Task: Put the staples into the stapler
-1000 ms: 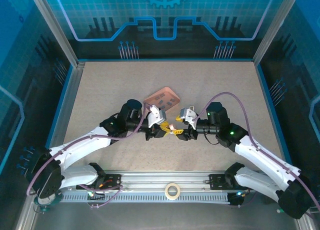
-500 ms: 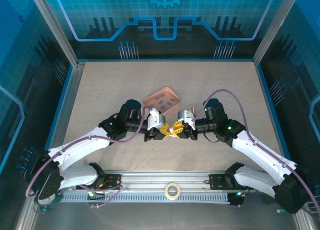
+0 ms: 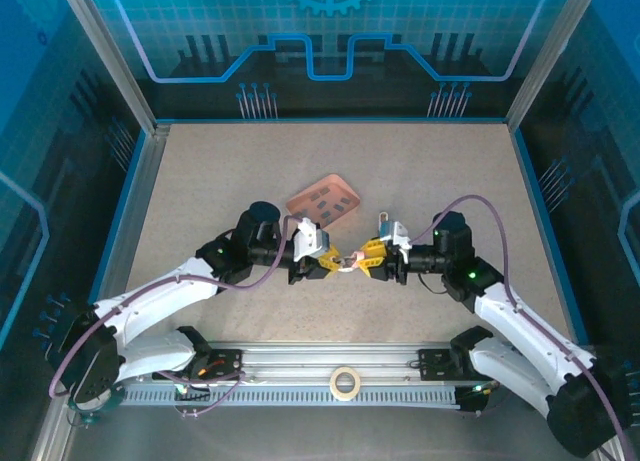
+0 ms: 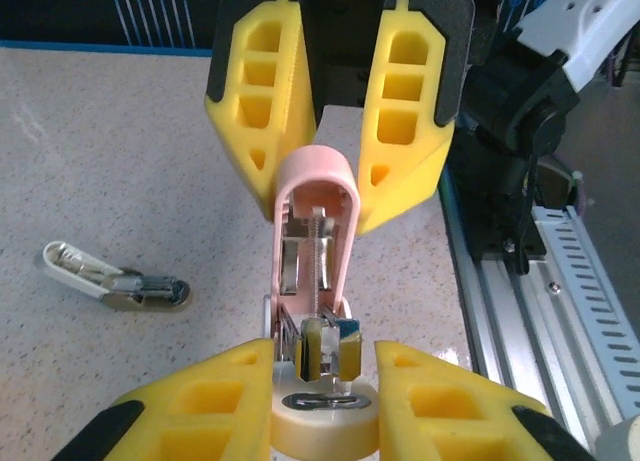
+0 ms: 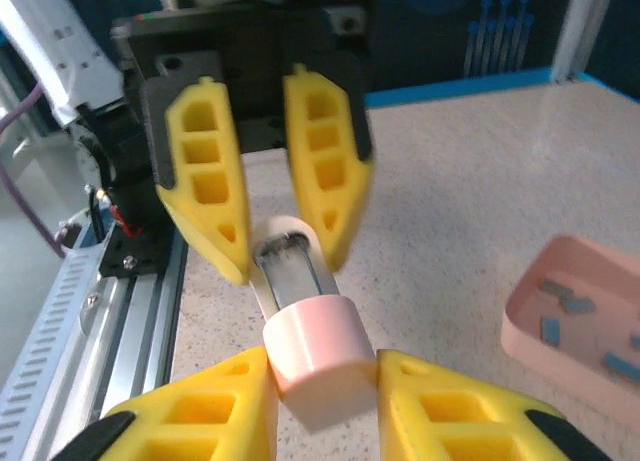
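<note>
- Two end effectors are clamped on one stapler (image 3: 349,262) at the middle of the tabletop (image 3: 230,171). The left end effector (image 3: 326,264) is closed narrow on the cream base, and the right end effector (image 3: 372,254) is closed narrow on the rounded end of the pink top arm.
- The stapler's long axis is laid along the line between the two end effectors, roughly left to right across the top view.
- From the left wrist, the pink arm is seen swung up off the base, with the spring and metal channel laid bare. The magazine is judged open for loading.
- The staples (image 5: 550,329) are seen as small grey strips lying loose in the salmon-pink tray (image 5: 528,355), and none is held.
- Now the relation that matters: the tray is set on the far side of the stapler, away from the arm bases. It lies almost straight beyond the left end effector and further off from the right one, so the left is judged slightly nearer.
- Neither end effector is free, so one hold must be given up before a strip can be fetched. A risk is judged that the pink arm drops shut if it is let go.
- One small white-and-metal piece (image 4: 110,281) is seen lying apart on the tabletop, and what it is cannot be told.
</note>
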Available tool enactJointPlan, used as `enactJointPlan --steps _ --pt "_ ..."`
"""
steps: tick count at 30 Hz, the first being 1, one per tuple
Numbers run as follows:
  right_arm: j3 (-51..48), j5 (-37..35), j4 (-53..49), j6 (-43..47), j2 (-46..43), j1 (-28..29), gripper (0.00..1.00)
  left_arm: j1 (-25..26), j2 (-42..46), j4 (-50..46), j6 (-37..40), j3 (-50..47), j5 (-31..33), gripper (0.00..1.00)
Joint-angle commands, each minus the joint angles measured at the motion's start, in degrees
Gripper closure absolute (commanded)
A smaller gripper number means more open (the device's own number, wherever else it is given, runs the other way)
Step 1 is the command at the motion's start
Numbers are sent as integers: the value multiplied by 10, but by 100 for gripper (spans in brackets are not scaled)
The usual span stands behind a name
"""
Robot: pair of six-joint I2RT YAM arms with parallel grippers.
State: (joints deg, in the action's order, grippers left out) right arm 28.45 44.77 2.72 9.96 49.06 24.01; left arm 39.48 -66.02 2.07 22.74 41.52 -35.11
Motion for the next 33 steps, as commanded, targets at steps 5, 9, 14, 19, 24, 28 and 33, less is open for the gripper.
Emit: enactJointPlan --steps 5,9,14,19,24,28,33 --pt "-85 -132 81 -193 -48 -42 55 -2 37 44 -17 -16 25 100" --pt "-104 -127 88 -250 -86 -45 45 -1 40 45 -19 -16 55 100" --pt "-65 -192 -2 -284 -148 -12 35 -2 39 22 0 -9 85 100" --pt "4 -251 -80 -352 -118 33 29 -1 37 13 21 -10 97 100" --pt "105 -302 -159 -377 -30 95 25 4 34 -11 45 -2 109 100" --pt "160 -312 -169 -375 32 134 24 4 34 -13 49 -1 111 100" --pt "194 -312 -173 -363 79 165 23 7 33 -13 49 0 114 100"
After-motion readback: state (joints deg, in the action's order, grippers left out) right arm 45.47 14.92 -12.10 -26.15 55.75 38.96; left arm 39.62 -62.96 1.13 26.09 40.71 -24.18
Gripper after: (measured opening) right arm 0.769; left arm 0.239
